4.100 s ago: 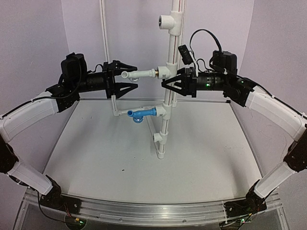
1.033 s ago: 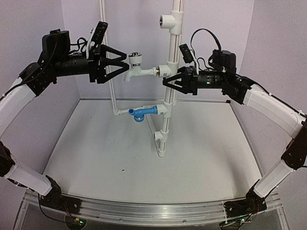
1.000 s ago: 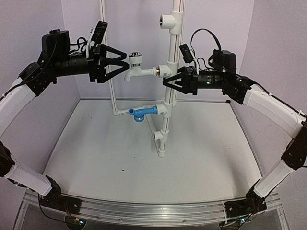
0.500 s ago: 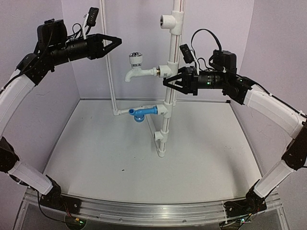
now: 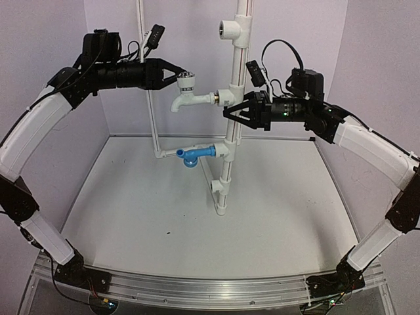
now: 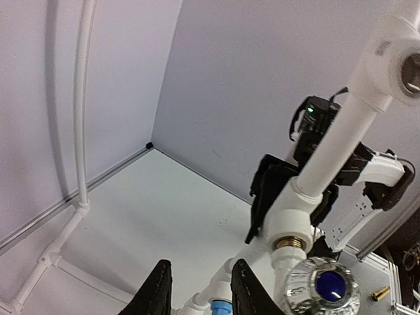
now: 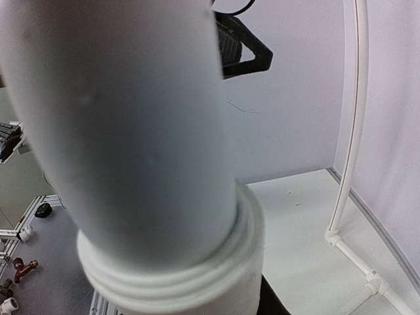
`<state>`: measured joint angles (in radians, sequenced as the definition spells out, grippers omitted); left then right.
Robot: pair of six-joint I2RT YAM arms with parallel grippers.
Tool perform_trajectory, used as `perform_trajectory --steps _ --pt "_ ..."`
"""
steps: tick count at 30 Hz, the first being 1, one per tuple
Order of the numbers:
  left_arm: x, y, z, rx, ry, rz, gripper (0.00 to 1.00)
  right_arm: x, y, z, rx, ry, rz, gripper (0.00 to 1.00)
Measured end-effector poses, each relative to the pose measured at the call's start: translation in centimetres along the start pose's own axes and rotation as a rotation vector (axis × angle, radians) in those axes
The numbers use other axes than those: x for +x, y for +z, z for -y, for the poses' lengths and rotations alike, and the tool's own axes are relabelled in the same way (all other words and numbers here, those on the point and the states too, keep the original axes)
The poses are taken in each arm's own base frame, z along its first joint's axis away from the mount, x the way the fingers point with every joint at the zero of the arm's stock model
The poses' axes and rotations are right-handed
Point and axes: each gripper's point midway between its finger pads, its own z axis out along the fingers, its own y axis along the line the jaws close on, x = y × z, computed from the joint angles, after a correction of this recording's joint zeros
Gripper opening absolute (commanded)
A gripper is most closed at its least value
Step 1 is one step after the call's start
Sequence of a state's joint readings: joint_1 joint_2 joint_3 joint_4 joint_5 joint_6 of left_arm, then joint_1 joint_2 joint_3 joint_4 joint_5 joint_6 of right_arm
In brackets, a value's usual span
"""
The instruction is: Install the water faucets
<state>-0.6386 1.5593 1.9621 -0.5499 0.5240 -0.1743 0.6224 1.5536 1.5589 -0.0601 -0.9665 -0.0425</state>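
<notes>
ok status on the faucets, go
Left claw half open, empty, at knob of white plastic faucet. Right claw clamped on white upright pipe. Blue plastic faucet fitted below. Nothing blocking.

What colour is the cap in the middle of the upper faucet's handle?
Blue, on the white faucet's knob; clearest in the left wrist view.
</notes>
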Motion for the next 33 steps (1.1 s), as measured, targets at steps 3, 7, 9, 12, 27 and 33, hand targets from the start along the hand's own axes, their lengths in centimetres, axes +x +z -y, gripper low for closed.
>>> perform_trajectory --steps 3,7,9,12,27,33 --pt "0.4 0.3 1.7 0.072 0.025 -0.016 0.30 0.0 0.0 0.0 0.000 0.000 0.000 0.00" --pt "0.5 0.3 3.4 0.155 0.064 -0.017 0.30 0.0 0.0 0.0 0.000 0.001 0.000 0.00" --pt "0.2 0.2 3.9 0.182 0.090 -0.005 0.30 0.0 0.0 0.0 0.000 0.001 0.000 0.00" --pt "0.3 -0.1 4.6 0.218 0.123 0.005 0.30 0.0 0.0 0.0 0.000 0.002 0.000 0.00" --pt "1.0 -2.7 8.1 0.339 0.238 -0.002 0.27 0.0 0.0 0.1 0.008 0.008 0.001 0.00" --pt "2.5 -2.6 9.7 0.397 0.221 -0.044 0.22 0.0 0.0 0.2 0.011 0.011 0.002 0.00"
